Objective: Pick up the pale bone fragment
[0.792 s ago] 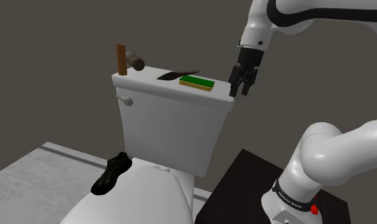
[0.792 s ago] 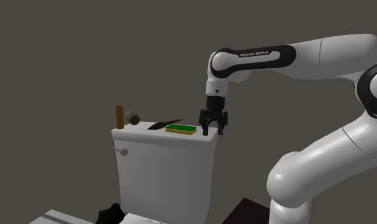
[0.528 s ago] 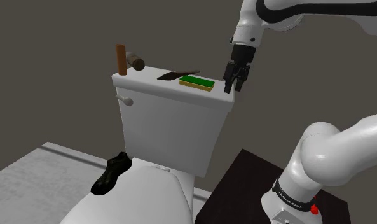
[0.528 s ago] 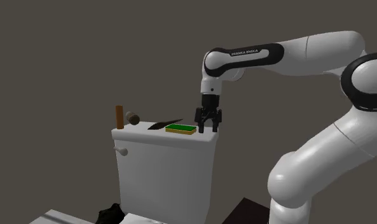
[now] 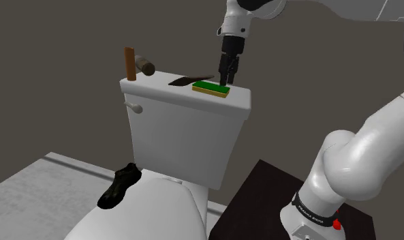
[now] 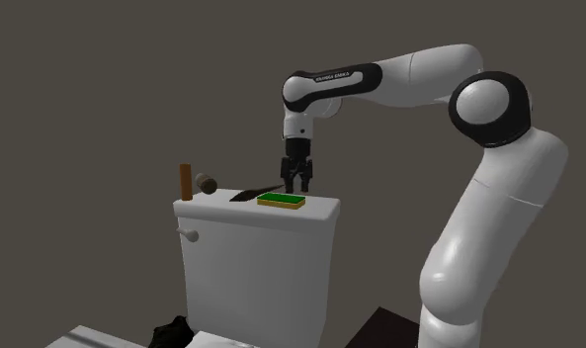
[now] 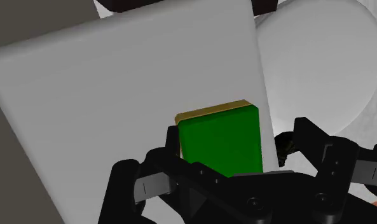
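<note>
A thin dark pointed sliver (image 5: 191, 80) (image 6: 256, 191) lies on the white toilet tank lid (image 5: 166, 95) (image 6: 221, 210), just beyond a green sponge with a yellow base (image 5: 211, 88) (image 6: 282, 201) (image 7: 220, 137). My black gripper (image 5: 226, 76) (image 6: 298, 184) (image 7: 238, 141) hangs point-down over the sponge's far edge, close to the sliver's tip. It is open: in the wrist view its fingers (image 7: 171, 145) stand apart, with the sponge below between them and nothing clasped.
A brown stick (image 5: 129, 63) and a brown knob (image 5: 145, 65) stand at the lid's far end in the shoulder view's left. A black shoe-like thing (image 5: 120, 185) rests on the toilet seat (image 5: 152, 211). The dark stand (image 5: 258, 194) sits at lower right.
My gripper has swung towards the shoulder view's left, from beside the tank's end to above the sponge's far edge, and risen a little. Nothing on the lid has moved.
</note>
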